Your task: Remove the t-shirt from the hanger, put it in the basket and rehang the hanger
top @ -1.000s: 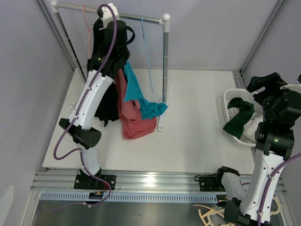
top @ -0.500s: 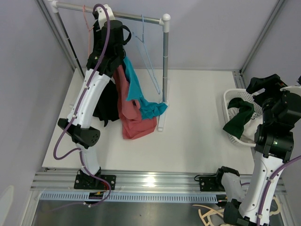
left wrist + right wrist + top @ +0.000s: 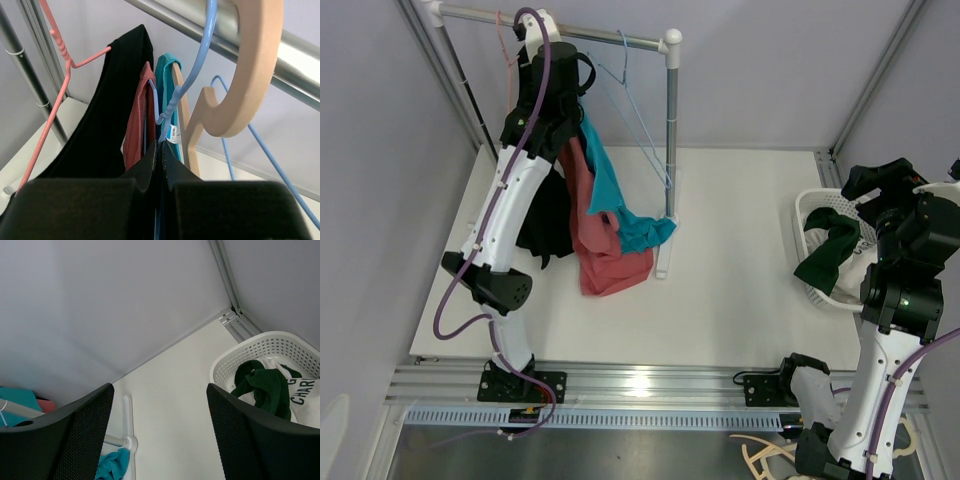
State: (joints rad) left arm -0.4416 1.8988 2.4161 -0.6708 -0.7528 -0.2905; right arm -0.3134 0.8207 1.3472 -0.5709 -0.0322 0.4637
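A clothes rail [image 3: 610, 38] carries a black t-shirt [image 3: 550, 215], a red t-shirt [image 3: 605, 250] and a teal t-shirt [image 3: 610, 190], their hems resting on the table. My left gripper [image 3: 560, 75] is raised to the rail. In the left wrist view it [image 3: 161, 145] is shut on the thin neck of a blue hanger [image 3: 172, 102], whose hook goes over the rail [image 3: 280, 55]. The red t-shirt [image 3: 137, 125] and teal t-shirt [image 3: 165, 80] hang just behind the jaws, the black one [image 3: 110, 110] to their left. A wooden hanger hook [image 3: 250, 75] hangs beside them. My right gripper [image 3: 880, 185] is open and empty [image 3: 159, 390].
An empty blue hanger [image 3: 640, 120] hangs right of the shirts, a pink hanger [image 3: 508, 70] on the left. The rack's post [image 3: 672, 130] stands mid-table. A white basket [image 3: 810, 205] with a green garment [image 3: 830, 255] sits far right. Loose hangers [image 3: 760, 455] lie below the front rail.
My left gripper has shifted slightly left along the rail. The empty blue hanger has swung round from edge-on to an angled view. The right arm has barely moved.
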